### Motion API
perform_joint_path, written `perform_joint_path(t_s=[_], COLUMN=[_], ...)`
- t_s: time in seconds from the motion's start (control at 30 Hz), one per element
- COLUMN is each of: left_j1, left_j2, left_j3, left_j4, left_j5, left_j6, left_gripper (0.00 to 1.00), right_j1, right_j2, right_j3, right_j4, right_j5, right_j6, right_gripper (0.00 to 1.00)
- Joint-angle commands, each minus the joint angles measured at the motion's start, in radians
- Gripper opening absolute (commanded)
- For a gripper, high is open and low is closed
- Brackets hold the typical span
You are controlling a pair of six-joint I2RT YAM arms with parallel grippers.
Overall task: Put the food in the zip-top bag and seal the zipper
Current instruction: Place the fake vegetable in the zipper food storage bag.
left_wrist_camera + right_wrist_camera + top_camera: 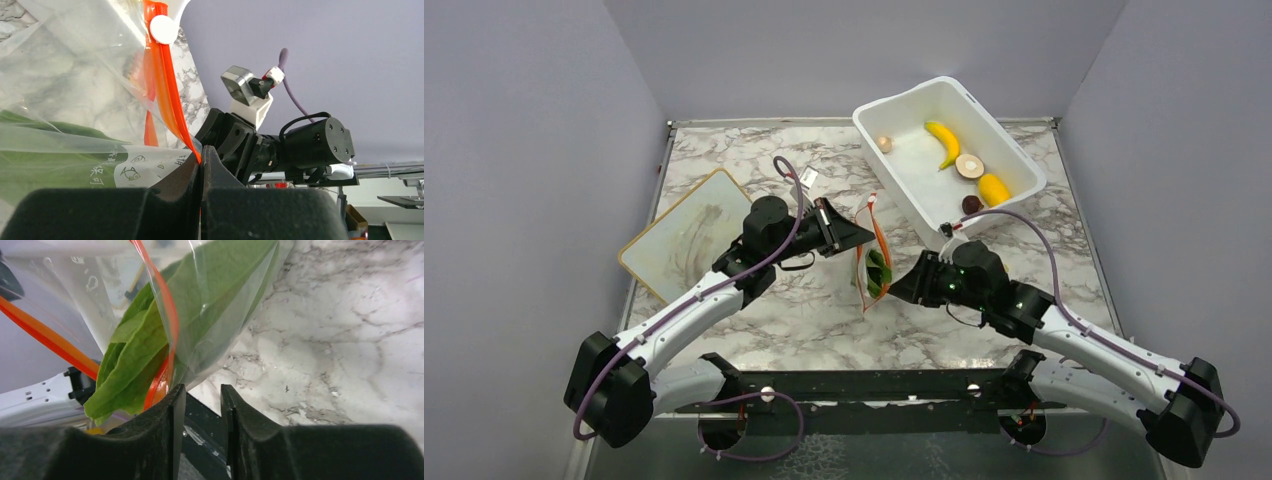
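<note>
Zip-top bag (75, 75) held up off the marble table (754, 300), just left of the near corner of the white tub (916, 178). Zipper (162, 85) running down from a white round slider (163, 29) into the left gripper (201, 156). Jaws there pressed together, with the orange strip pinched between the tips.

Long green leafy vegetable (150, 335) already inside the bag, lying along the clear plastic.

Right gripper (199, 390) on the near side of the tub's near corner, at the bag's lower end. Jaws parted by a narrow gap, nothing seen between them. Bag's corner just above the left fingertip; touching or not, cannot tell.

Inside the tub:
- banana (942, 143) near the middle
- yellow oval fruit (993, 188) against the right-hand wall
- beige-brown pieces (969, 165), one just beside the banana and a smaller one by the left wall

Pale board (686, 232) flat on the table, well to the left of the tub.
</note>
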Motion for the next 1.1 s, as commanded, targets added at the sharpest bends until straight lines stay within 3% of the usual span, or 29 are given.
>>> perform_joint_path(t_s=[0.0, 0.3, 0.67, 0.97, 1.07], left_j1=[0.004, 0.004, 0.004, 0.004, 0.003], left_j2=[-0.004, -0.016, -0.008, -0.023, -0.034], left_j3=[-0.022, -0.045, -0.042, -0.040, -0.029], left_j4=[0.024, 0.027, 0.044, 0.074, 0.075], left_j5=[-0.031, -0.044, -0.043, -0.021, -0.022], left_j6=[0.013, 0.015, 0.004, -0.055, -0.059], left_gripper=[0.00, 0.00, 0.00, 0.00, 0.00], right_j1=[0.006, 0.006, 0.007, 0.017, 0.037], right_j2=[0.001, -0.013, 0.131, 0.264, 0.273], right_j3=[-0.027, 0.019, 0.036, 0.134, 0.180], right_j4=[0.146, 0.107, 0.192, 0.048, -0.023], right_j5=[-0.083, -0.032, -0.083, 0.163, 0.283], right_j6=[0.099, 0.076, 0.082, -0.046, -0.099], right_gripper=[0.36, 0.31, 0.43, 0.47, 0.40])
